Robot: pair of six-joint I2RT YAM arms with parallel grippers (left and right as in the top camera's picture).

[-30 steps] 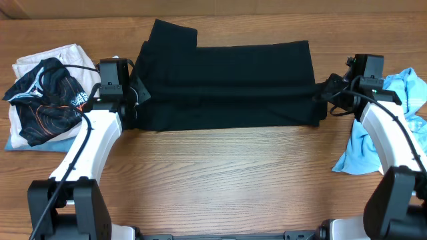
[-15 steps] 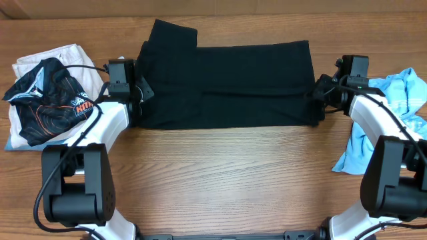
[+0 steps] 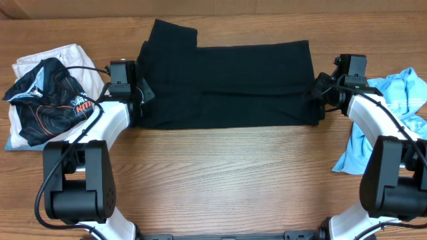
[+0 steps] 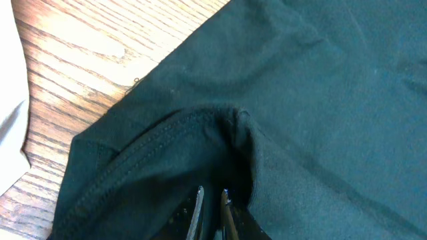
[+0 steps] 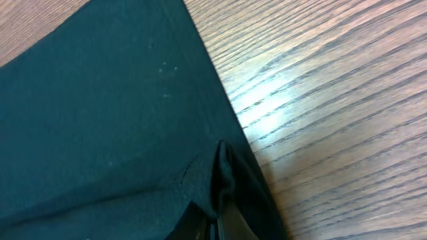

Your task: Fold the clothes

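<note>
A black garment (image 3: 227, 83) lies spread flat across the middle of the wooden table, folded lengthwise. My left gripper (image 3: 138, 95) is at its left edge, slightly open around a fold of the black cloth (image 4: 220, 143). My right gripper (image 3: 319, 93) is at the garment's right edge, shut on the black hem (image 5: 223, 167), with its jaws (image 5: 217, 223) buried in the fold.
A pile with a white cloth (image 3: 47, 60) and a black printed garment (image 3: 47, 100) lies at the far left. A light blue garment (image 3: 393, 120) lies crumpled at the far right. Bare wood (image 3: 227, 180) lies in front of the black garment.
Both grippers have come down a little, and the black garment lies as before. The arms reach about as far out over the table as before.
</note>
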